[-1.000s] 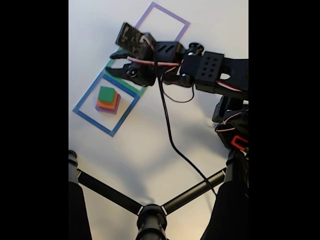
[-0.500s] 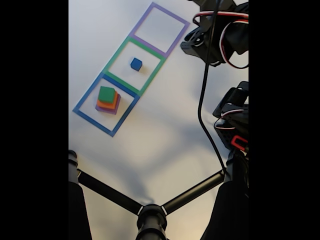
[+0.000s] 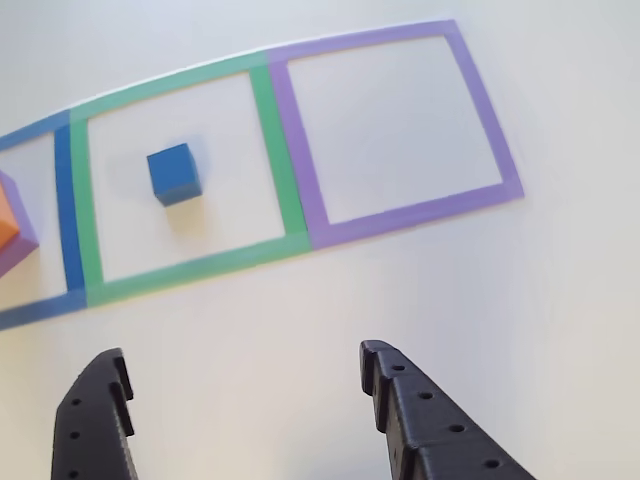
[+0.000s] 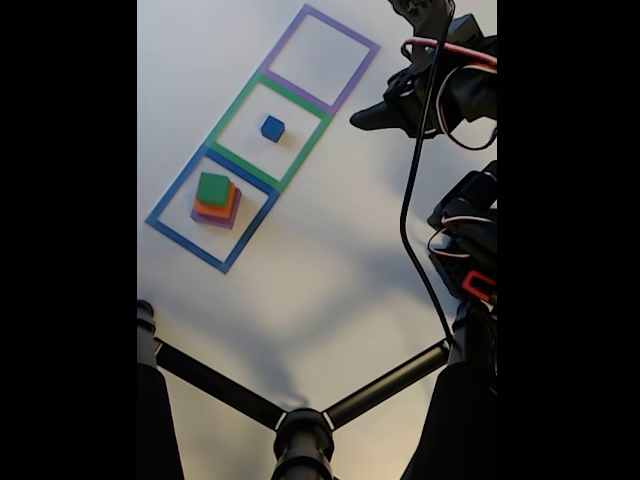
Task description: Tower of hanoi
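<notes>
Gripper hangs spread apart above the table, near the blue cube.

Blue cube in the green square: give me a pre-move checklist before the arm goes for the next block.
1. Blue cube sits fully inside the green square, clear of the tape: ok.
2. Gripper is open and holds nothing: ok.
3. Gripper is clear of all three squares, over bare table: ok.
4. Green block tops the stack in the blue square, with orange and purple beneath, nothing covering it: ok.
5. Purple square is free to receive a block: ok.
6. Stack layers squarely aligned for a clean grasp: cannot tell, too small in the fixed view.
</notes>
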Tool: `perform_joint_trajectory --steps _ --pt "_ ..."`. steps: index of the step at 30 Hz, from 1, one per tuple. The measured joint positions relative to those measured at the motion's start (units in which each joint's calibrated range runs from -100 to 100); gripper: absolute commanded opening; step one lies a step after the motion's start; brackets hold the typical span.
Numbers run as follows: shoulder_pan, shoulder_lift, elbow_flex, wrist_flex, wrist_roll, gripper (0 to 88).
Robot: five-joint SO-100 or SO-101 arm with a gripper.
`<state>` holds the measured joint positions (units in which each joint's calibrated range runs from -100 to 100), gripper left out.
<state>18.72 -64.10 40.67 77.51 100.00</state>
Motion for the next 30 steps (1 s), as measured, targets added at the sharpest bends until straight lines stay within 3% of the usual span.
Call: perform_joint_trajectory --steps 9,16,20,30 --pt "1.9 -2.86 24.33 -25.12 0.0 36.6" --pt "0.7 5.21 46.26 -62.52 -0.75 41.3" --pt "-1.3 10.84 50.9 -77.75 0.0 42.1" --pt "-5.69 31.27 52.88 -103.91 -0.38 41.8"
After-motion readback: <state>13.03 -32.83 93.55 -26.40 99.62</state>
